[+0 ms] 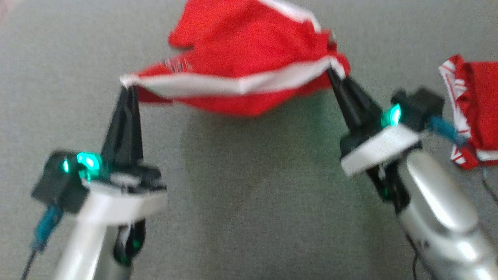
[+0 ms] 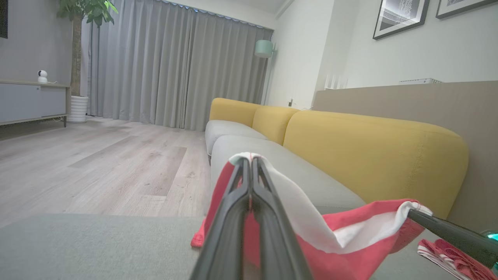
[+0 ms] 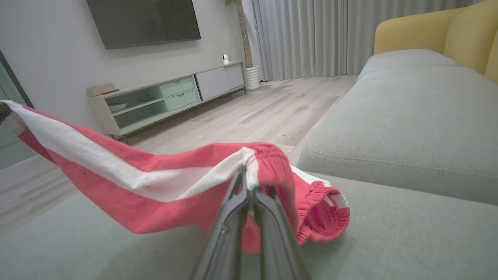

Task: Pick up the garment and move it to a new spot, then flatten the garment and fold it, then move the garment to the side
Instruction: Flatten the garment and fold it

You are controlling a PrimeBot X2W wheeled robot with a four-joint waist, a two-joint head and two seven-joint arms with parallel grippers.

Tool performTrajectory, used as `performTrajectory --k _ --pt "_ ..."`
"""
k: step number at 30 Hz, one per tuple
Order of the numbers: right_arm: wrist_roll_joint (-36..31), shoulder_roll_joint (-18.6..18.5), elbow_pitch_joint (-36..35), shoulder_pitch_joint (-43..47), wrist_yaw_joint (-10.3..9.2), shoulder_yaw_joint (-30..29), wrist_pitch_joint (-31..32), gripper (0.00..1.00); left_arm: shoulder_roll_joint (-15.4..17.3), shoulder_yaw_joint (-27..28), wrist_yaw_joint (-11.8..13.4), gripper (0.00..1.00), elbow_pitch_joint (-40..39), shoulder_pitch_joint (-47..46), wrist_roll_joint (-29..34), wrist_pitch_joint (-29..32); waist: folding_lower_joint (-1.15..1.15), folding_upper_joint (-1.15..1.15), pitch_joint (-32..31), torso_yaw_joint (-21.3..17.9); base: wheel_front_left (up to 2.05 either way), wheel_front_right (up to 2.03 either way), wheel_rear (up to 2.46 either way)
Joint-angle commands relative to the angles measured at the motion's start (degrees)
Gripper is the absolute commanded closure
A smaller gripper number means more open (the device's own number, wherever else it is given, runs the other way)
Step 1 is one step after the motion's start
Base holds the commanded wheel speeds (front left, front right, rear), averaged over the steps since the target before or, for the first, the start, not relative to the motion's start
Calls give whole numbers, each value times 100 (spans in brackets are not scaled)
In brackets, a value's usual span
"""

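Tension check: left gripper (image 1: 128,88) is pinching, fully closed, the white-striped edge of the red garment (image 1: 241,50), which is hanging stretched just over the grey sofa seat (image 1: 249,194). Right gripper (image 1: 334,72) is clamping the other end, jaws pressed together. Risk, my judgement: a thin bite slipping under pull, one corner dropping crumpled. Cabinet (image 3: 155,101) shelves are holding items too small to tell.

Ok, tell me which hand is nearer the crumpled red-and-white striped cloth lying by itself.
Right. The right hand pinches the red white-banded garment just left of the crumpled striped cloth; the left hand pinches the garment's opposite end, farther left.
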Motion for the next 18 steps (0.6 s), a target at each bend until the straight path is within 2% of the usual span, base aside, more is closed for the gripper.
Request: performTrajectory --k 1,9,14,18 --pt "-3 8 -349 261 39 -27 -4 100 111 197 2 100 -338 91 71 -27 2 0 -468 64 0 0 0" --pt "-166 18 -1861 2166 39 -505 416 100 358 97 260 100 -1588 1512 159 260 2 0 -1224 153 0 0 0" --pt "-253 91 -2781 3219 39 -778 856 100 596 30 394 100 -2282 2151 188 717 2 0 -1268 129 0 0 0" --pt "-244 178 -2938 3529 39 -789 1076 100 644 78 415 100 -2227 2245 25 900 2 0 -1120 55 0 0 0"
